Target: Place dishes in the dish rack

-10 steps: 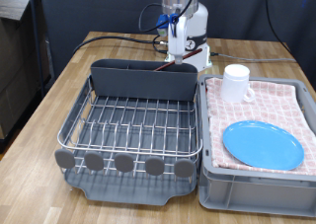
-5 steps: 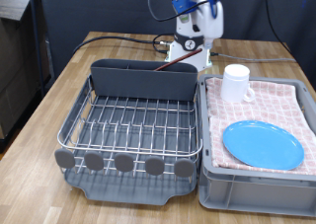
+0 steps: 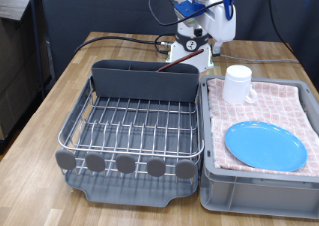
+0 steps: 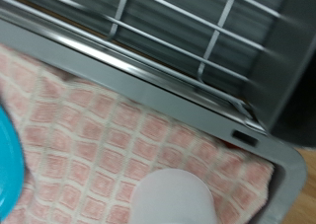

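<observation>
The dish rack (image 3: 135, 126) stands at the exterior view's left, and its wire grid holds nothing that I can see. Its wires also show in the wrist view (image 4: 197, 37). The white mug (image 3: 237, 84) stands upside down on the pink checked cloth in the grey crate (image 3: 214, 191). The light-blue plate (image 3: 265, 146) lies flat in front of it. My gripper (image 3: 211, 17) hangs high above the table behind the mug, with nothing seen in it. The wrist view looks down on the mug's base (image 4: 173, 196) and a sliver of the plate (image 4: 4, 170). The wooden spoon leans in the rack's back compartment.
The pink checked cloth (image 4: 109, 135) lines the crate at the exterior view's right, tight against the rack's side. The rack's tall grey back compartment (image 3: 145, 79) stands between the grid and the robot's base (image 3: 189, 49). Black cables (image 3: 120, 39) trail over the wooden table behind.
My gripper has risen from just above the rack's back compartment and swung towards the exterior view's right, above the mug. Mug and plate have not moved.
</observation>
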Tool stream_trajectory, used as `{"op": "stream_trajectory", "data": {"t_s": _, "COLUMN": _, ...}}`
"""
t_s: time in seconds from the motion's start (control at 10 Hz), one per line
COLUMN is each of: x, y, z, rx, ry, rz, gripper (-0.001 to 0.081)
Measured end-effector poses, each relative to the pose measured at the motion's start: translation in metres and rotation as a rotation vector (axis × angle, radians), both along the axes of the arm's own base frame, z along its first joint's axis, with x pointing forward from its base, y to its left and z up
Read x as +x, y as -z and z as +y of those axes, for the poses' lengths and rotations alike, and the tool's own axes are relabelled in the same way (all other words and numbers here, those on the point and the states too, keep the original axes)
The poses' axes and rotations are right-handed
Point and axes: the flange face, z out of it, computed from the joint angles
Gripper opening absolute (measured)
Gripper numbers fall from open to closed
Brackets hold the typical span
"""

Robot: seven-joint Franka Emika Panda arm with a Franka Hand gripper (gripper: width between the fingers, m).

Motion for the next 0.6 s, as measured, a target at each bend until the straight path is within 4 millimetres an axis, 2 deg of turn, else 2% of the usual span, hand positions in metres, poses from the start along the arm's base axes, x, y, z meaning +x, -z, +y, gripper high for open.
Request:
{"op": "stream_trajectory", "data": {"t_s": 0.3, "x": 0.027, "y": -0.003, "z": 0.022, "rx": -0.008, "ry": -0.150, "rz": -0.066, "gripper": 0.0803}}
{"op": "stream_trajectory", "data": {"t_s": 0.6, "x": 0.051, "y": -0.010, "z": 0.057, "rx": -0.037, "ry": -0.260, "rz": -0.031, "gripper": 0.0803}}
